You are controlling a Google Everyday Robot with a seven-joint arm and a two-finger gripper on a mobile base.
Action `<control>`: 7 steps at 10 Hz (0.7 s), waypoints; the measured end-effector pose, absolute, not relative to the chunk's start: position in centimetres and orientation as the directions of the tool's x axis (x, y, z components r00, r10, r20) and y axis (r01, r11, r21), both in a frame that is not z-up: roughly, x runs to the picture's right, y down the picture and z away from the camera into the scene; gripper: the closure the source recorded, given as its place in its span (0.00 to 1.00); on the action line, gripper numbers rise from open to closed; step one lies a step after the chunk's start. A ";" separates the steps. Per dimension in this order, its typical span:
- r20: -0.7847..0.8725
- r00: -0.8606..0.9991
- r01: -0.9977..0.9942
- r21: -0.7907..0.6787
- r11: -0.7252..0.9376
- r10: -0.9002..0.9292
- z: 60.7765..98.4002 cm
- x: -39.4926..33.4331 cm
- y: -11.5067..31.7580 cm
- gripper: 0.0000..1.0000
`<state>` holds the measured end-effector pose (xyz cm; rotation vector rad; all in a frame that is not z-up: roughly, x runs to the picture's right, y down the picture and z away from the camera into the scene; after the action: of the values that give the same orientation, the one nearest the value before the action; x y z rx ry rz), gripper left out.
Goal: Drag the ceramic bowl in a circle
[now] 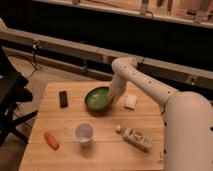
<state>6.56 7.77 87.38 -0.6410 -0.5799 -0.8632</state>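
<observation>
The ceramic bowl [97,99] is a round, shallow, glossy green bowl with a darker rim. It is held tilted just over the wooden table [60,125], a little behind its middle. My white arm reaches in from the right and bends down to the bowl. The gripper [113,95] is at the bowl's right rim, holding it. A small white cup [84,134] stands in front of the bowl, nearer the table's front edge.
A black rectangular object [63,98] lies left of the bowl. A white sponge-like block [131,101] lies right of it. An orange carrot-like object [51,140] is at the front left. A lying bottle [136,138] is at the front right. A dark chair [11,100] stands left.
</observation>
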 end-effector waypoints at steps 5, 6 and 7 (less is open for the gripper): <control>0.688 0.527 0.827 -0.279 0.487 -0.500 87.4 6.8 7.6 0.89; 0.687 0.528 0.827 -0.282 0.487 -0.499 87.4 6.9 7.6 0.89; 0.686 0.529 0.826 -0.284 0.486 -0.499 87.4 7.0 7.6 0.89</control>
<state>6.96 7.56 87.41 -0.6508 -0.5706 -0.8615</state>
